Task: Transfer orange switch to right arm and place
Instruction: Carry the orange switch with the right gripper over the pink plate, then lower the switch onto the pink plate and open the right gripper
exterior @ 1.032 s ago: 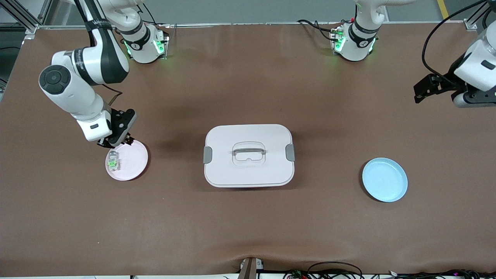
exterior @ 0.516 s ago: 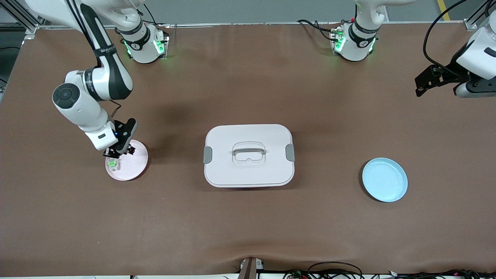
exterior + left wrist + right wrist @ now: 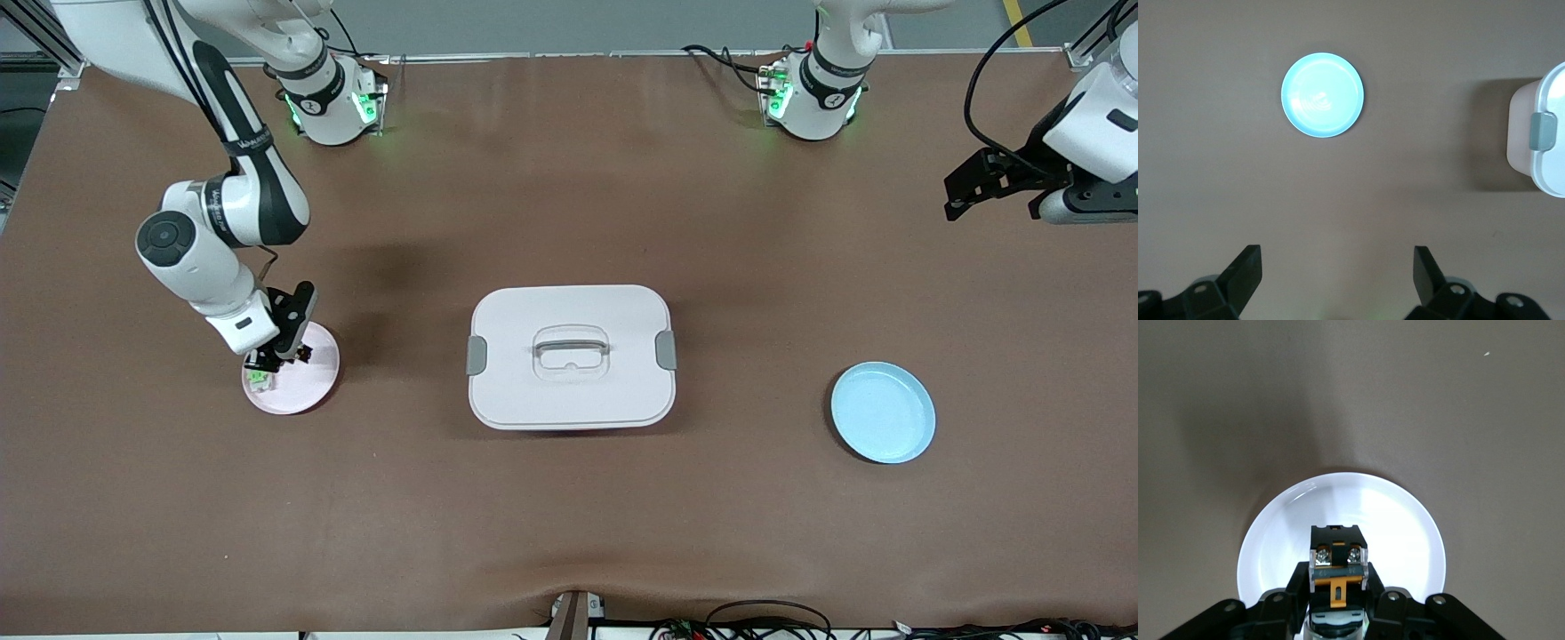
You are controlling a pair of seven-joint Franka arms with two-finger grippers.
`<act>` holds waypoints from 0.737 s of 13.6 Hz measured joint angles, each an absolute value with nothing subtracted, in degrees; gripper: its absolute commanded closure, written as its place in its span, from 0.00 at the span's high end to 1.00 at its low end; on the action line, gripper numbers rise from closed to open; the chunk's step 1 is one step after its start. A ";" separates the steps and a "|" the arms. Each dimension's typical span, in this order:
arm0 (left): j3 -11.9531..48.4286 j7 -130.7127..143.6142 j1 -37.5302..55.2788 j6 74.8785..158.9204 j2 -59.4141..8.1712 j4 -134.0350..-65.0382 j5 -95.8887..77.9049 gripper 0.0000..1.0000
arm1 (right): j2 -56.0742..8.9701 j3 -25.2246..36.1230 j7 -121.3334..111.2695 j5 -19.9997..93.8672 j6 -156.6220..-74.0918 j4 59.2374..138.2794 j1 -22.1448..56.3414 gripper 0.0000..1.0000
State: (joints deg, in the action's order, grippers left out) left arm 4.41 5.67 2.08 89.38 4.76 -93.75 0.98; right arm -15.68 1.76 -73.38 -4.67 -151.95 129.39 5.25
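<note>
My right gripper (image 3: 286, 356) is shut on the orange switch (image 3: 300, 355), a small black block with an orange tab and two screws. It holds the switch low over the pink plate (image 3: 311, 382) toward the right arm's end of the table. In the right wrist view the orange switch (image 3: 1338, 563) sits between the fingers (image 3: 1293, 583) of my right gripper (image 3: 1337, 579), over the plate (image 3: 1405, 520). A pale clear block with green marks (image 3: 258, 379) lies on the same plate. My left gripper (image 3: 967, 191) is open and empty, high over the table's left-arm end, also in the left wrist view (image 3: 1338, 280).
A white lidded box (image 3: 571, 356) with a handle and grey latches stands mid-table; its corner shows in the left wrist view (image 3: 1546, 133). A light blue plate (image 3: 883, 412) lies toward the left arm's end, also in the left wrist view (image 3: 1323, 95).
My right arm has moved down and closer over the pink plate with the orange switch in its grip. My left gripper has shifted slightly.
</note>
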 measured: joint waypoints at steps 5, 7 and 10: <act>4.40 5.67 2.08 88.88 4.76 -94.08 0.89 1.00 | -19.64 1.76 -74.17 -5.97 -159.04 131.16 5.24 0.00; 4.40 5.10 2.08 88.67 4.76 -94.08 0.89 1.00 | -19.87 1.76 -74.29 -7.29 -159.23 131.16 5.23 0.00; 4.34 4.27 2.07 88.66 4.76 -94.09 0.89 1.00 | -20.19 1.85 -74.30 -9.03 -160.00 131.17 4.56 0.00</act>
